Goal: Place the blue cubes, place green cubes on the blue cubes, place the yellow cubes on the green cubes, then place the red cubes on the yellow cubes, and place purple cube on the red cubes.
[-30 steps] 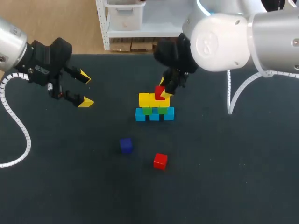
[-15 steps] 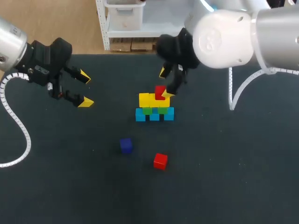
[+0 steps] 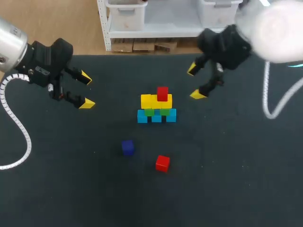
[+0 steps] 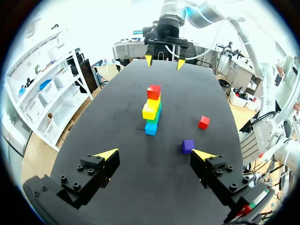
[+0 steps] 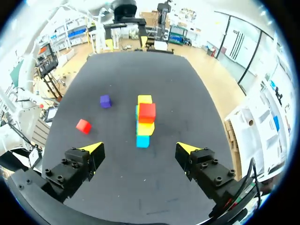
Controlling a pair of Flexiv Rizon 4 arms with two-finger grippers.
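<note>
Black table [image 3: 246, 179] with the left arm parked off the stack and the right arm moving away from it. Right arm [image 3: 279, 19] comes in from the far right corner, and the right gripper [image 3: 194, 82] hangs above the table just right of the stack, fingers spread wide with nothing between them. Left arm [image 3: 14, 47] comes in from the far left, and the left gripper [image 3: 86, 90] is well left of the stack, also spread wide and holding nothing. Both wrist views agree: yellow tips far apart, bare table between them, stack straight ahead of each gripper. The stack sits mid-table. Its bottom row is three blue cubes [image 3: 156, 116] side by side with small gaps between them. Two green cubes [image 3: 149, 112] lie on them and three yellow cubes [image 3: 147, 101] on the green. A single top red cube [image 3: 162, 93] sits upright on the yellow layer, slightly toward the right arm's side and clear of both grippers. Loose on the table nearer the robot are the purple cube [image 3: 128, 147], on the left arm's side of the stack, and the loose red cube [image 3: 162, 163] nearer still, roughly in line with the stack. The two are apart from each other and from the stack.
</note>
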